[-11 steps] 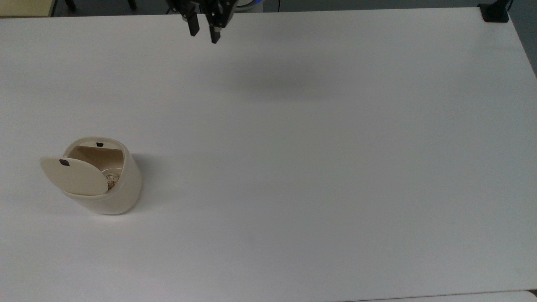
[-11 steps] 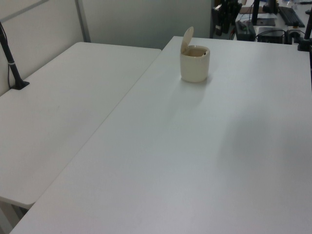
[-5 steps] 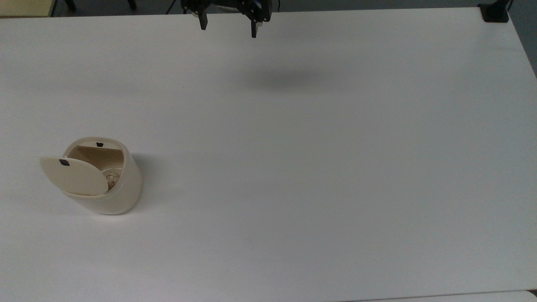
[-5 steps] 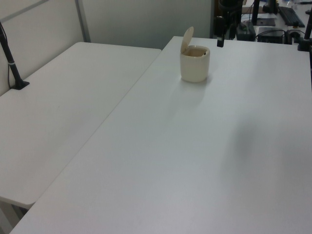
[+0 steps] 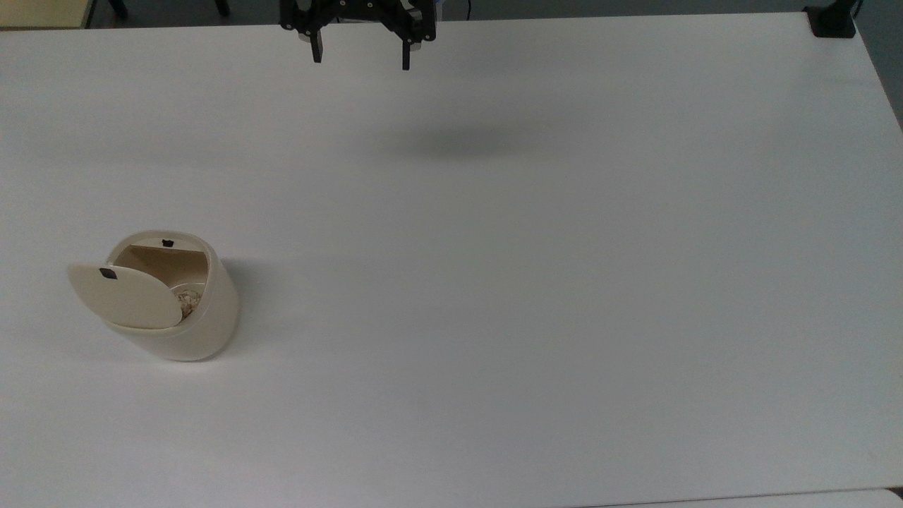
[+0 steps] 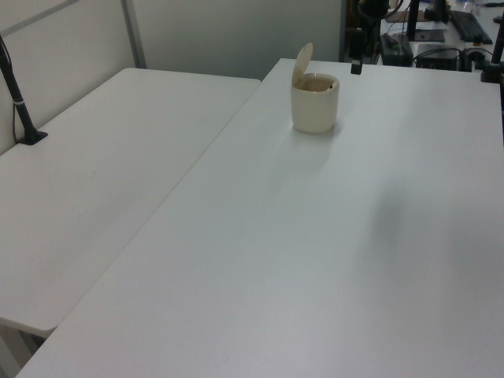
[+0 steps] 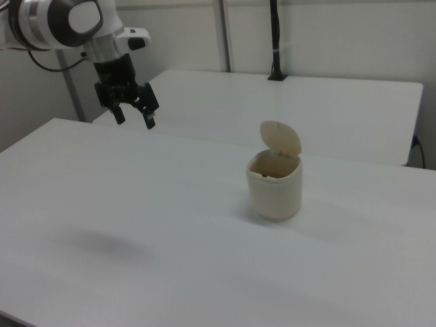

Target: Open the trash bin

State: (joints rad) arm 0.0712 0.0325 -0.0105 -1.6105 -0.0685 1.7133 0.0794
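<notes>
Trash bin [image 5: 180, 310] upright on white counter [image 5: 536, 282], toward the top view's left, lid [image 5: 123, 296] swung up, crumpled scrap visible inside. Tool [image 5: 360, 55] high above the counter's far edge, fingers [image 5: 317, 48] spread wide, empty, well apart from the bin.

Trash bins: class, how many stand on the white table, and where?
1. The trash bin stands at the top view's left on the table, lid raised, apart from the open gripper.
</notes>
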